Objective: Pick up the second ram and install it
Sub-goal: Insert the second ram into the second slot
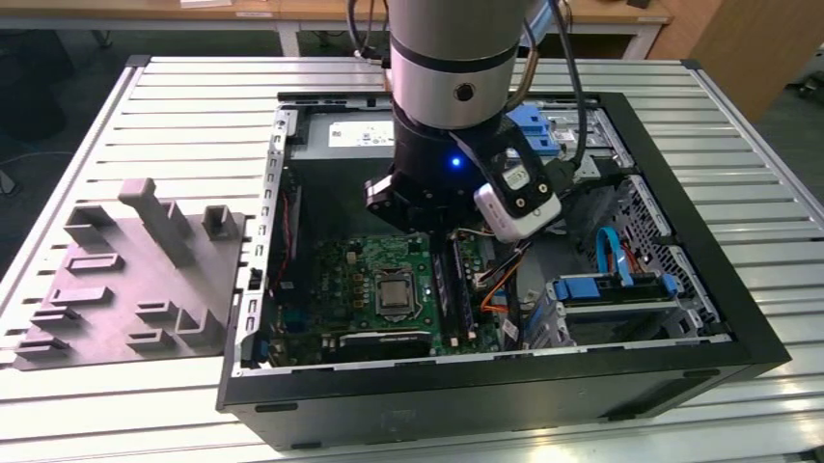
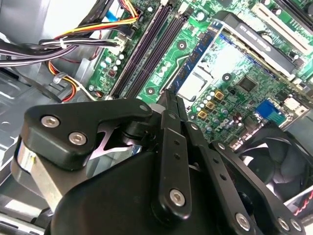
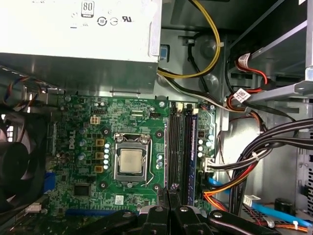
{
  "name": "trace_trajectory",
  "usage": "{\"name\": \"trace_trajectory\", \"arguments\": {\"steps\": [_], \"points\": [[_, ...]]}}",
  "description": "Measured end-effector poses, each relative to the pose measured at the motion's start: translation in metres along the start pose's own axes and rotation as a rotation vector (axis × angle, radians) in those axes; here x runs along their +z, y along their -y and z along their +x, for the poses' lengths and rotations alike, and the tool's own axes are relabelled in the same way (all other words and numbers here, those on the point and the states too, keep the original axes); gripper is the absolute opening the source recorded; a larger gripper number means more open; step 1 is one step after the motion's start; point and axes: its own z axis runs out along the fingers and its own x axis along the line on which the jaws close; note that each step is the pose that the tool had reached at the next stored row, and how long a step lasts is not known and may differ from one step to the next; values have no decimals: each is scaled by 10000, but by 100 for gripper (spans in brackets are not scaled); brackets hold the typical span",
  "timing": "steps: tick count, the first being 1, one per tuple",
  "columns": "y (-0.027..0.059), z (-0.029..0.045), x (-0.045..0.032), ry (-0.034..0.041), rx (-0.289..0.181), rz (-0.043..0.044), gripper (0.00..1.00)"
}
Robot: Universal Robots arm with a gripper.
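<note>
My gripper (image 1: 435, 234) hangs inside the open computer case (image 1: 515, 386), low over the green motherboard (image 1: 373, 289). The second ram (image 3: 191, 156) is a thin dark blue strip seen edge-on, running out from the fingertips. My gripper (image 3: 168, 195) is shut on its near end. In the second wrist view the second ram (image 2: 198, 54) lies over the board beside the processor socket (image 2: 195, 83), with my gripper (image 2: 172, 95) at its near end. The long black memory slots (image 3: 177, 147) run just beneath it. Whether it touches a slot cannot be told.
A bundle of black, red and orange cables (image 3: 254, 156) crowds the side of the slots away from the socket. The power supply (image 1: 342, 135) fills the far end of the case. A black fan (image 2: 274, 161) sits beyond the socket. A grey fixture plate (image 1: 129, 280) lies at the exterior view's left.
</note>
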Motion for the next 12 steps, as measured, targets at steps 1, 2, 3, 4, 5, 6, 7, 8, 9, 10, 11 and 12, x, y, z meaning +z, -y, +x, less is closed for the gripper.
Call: {"name": "trace_trajectory", "arguments": {"steps": [1, 2, 3, 4, 5, 6, 7, 8, 9, 10, 11, 12], "points": [[0, 0, 7, 0, 0, -1, 11], [1, 1, 16, 0, 0, -2, 11], [1, 1, 29, 0, 0, -2, 11], [1, 1, 44, 0, 0, -2, 11], [2, 1, 59, -1, -1, -2, 11], [2, -1, 70, -1, -1, -2, 11], [3, -3, 78, 0, -1, -3, 11], [3, -5, 85, 0, 0, -4, 11], [3, -11, 90, 0, -1, -6, 11], [4, -23, 96, 0, -1, -8, 11], [4, -39, 103, -1, 0, -8, 11], [5, -58, 110, 0, 1, -10, 11]]}}
